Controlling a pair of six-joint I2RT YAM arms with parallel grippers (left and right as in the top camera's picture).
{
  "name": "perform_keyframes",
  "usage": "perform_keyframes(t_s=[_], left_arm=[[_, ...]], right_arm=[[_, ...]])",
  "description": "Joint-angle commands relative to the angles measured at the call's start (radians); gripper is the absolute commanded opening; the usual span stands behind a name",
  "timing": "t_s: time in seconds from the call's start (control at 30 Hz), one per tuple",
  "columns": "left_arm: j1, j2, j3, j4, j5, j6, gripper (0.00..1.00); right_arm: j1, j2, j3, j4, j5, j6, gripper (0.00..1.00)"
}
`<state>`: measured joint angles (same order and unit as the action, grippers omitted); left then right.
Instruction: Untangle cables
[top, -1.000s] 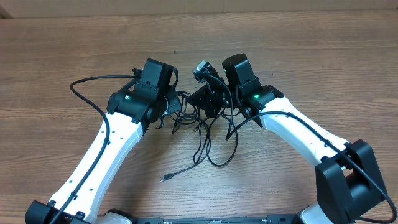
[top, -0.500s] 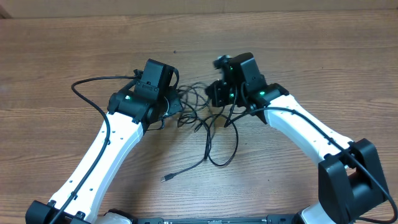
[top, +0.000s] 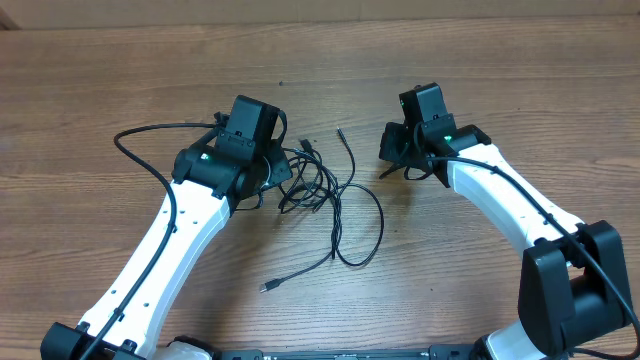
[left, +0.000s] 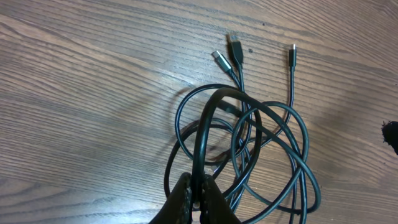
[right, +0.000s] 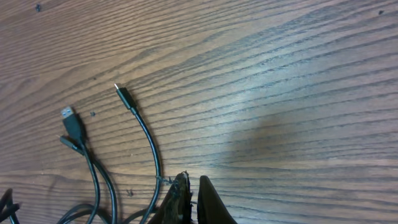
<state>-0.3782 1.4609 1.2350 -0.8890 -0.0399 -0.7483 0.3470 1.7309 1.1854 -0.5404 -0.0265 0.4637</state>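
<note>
Setting was a robotics lab bench: a plain wood-grain desk (top: 100, 80) carried two white-and-black arms, left arm (top: 165, 245) and right arm (top: 500, 200), both based at its near edge, each with a green indicator light (top: 205, 155) lit and black wiring (top: 114, 141) run along it, thin black cables (left: 200, 143) lying near the desk's middle.

A wooden table (top: 120, 70) fills all 3 views, its brown grain running in long streaks. Soft light leaves a pale sheen on the wood in the wrist views. Small dark specks (right: 37, 8) dot it. Walls and floor stay out of sight.
</note>
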Motion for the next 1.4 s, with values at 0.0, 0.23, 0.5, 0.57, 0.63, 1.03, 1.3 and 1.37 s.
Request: perform_keyframes(t_s=[0.0,0.23,0.5,0.57,0.63,1.03,1.3,1.37], left_arm=[[0.005,0.001,0.011,0.000,-0.015,0.008,0.04],[0.005,0.001,0.011,0.000,-0.016,0.008,0.04],[0.005,0.001,0.011,0.005,-0.016,0.008,0.04],[0.005,0.001,0.011,0.005,-0.019,0.008,0.04],[0.005,0.001,0.011,0.005,-0.021,0.008,0.04],[0.005,0.001,0.011,0.004,-0.023,0.008,0.04],[0.005,0.001,0.011,0.003,-0.023,0.008,0.04],[0.005,0.001,0.011,0.002,-0.022,0.008,0.04]], right_arm=[[0.005,-0.023,0.005,0.020,-0.032,-0.012,0.04],[0.005,-0.023,0.005,0.150,-0.478,-0.284,0.33],[0.035,-0.023,0.005,0.170,-0.708,-0.391,0.56],[0.048,-0.022,0.005,0.160,-0.708,-0.393,0.56],[0.075,-0.021,0.005,0.138,-0.708,-0.423,0.56],[0.121,-0.020,0.005,0.048,-0.567,-0.469,0.04],[0.115,-0.023,0.005,0.071,-0.550,-0.400,0.04],[0.099,-0.029,0.005,0.114,-0.550,-0.311,0.04]])
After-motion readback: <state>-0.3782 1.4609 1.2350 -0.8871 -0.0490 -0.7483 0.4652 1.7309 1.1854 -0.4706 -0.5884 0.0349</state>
